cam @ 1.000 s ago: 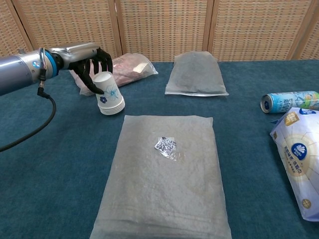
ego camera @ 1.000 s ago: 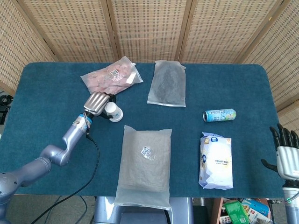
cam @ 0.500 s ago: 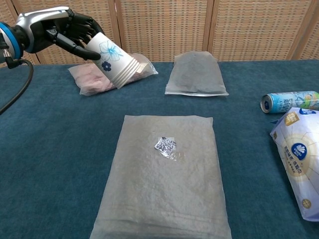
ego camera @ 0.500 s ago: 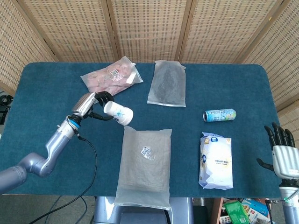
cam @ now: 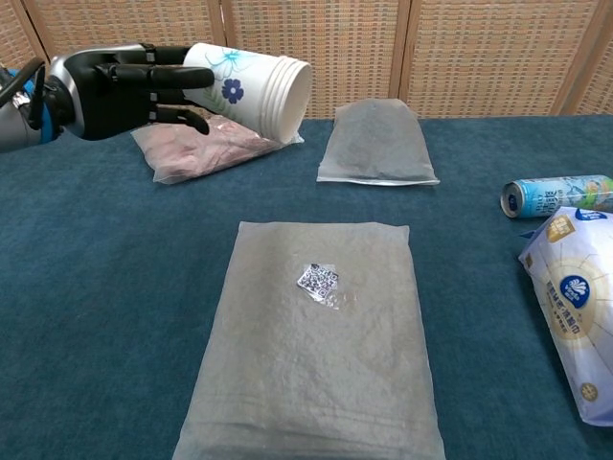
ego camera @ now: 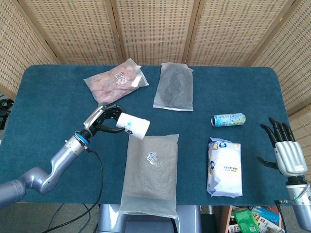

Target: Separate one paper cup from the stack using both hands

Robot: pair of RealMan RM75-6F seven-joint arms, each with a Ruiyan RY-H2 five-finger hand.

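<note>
My left hand (ego camera: 106, 118) (cam: 124, 88) grips the stack of white paper cups (ego camera: 132, 126) (cam: 254, 89) with a blue flower print. It holds the stack lying sideways above the table, rims pointing to the right. My right hand (ego camera: 283, 149) hovers open over the table's right edge, fingers spread, far from the cups. The chest view does not show it.
A large grey pouch (ego camera: 149, 173) (cam: 313, 339) lies at front centre, a smaller grey pouch (ego camera: 174, 86) (cam: 376, 142) at the back. A pink packet (ego camera: 116, 79) (cam: 196, 149) sits behind the cups. A can (ego camera: 228, 119) (cam: 557, 195) and a white tissue pack (ego camera: 224, 166) (cam: 579, 310) lie to the right.
My left hand has lifted the cup stack off the table, tipped it sideways and carried it nearer and rightward. My right hand has risen a little and moved inward.
</note>
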